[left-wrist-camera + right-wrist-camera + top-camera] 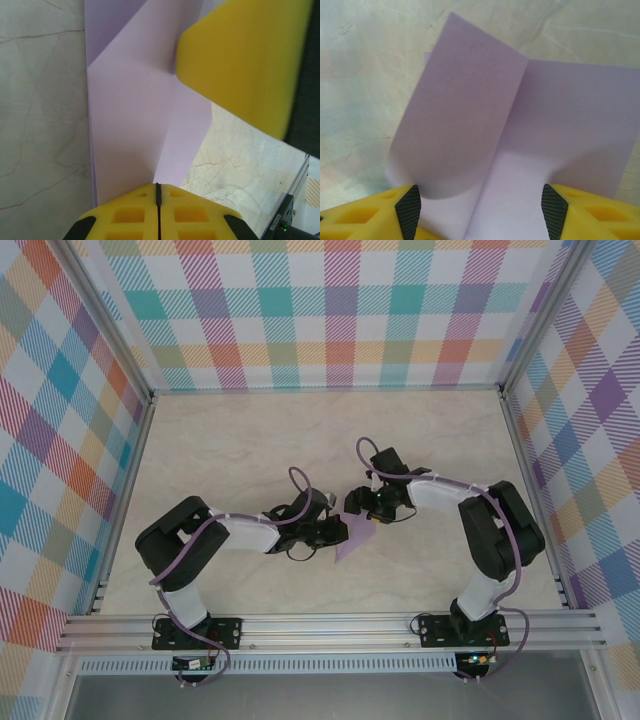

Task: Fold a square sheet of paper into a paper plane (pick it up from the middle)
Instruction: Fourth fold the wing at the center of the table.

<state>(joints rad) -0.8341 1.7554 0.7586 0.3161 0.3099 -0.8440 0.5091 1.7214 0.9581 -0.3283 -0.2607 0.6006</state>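
Square sheet of paper (555, 115) is pressed down by left gripper (157, 195) — crease is straddled lengthwise by right gripper (480, 202), jaws apart.

Bright, even light with soft shadows; both wrist views slightly blurred.

The far half of the tabletop (330, 430) lies bare, as do strips along its left and right sides, so a gripper could pass there freely. Checked walls (340, 310) close off the far, left and right sides, and a metal rail (330, 625) runs along the near edge. The middle is crowded. The left gripper (335, 530), closed, and the right gripper (368, 515), jaws apart, meet almost tip to tip over the paper (352, 538), with hardly any gap between them. The bent left arm (190, 540) and right arm (495, 530) take up the near part.
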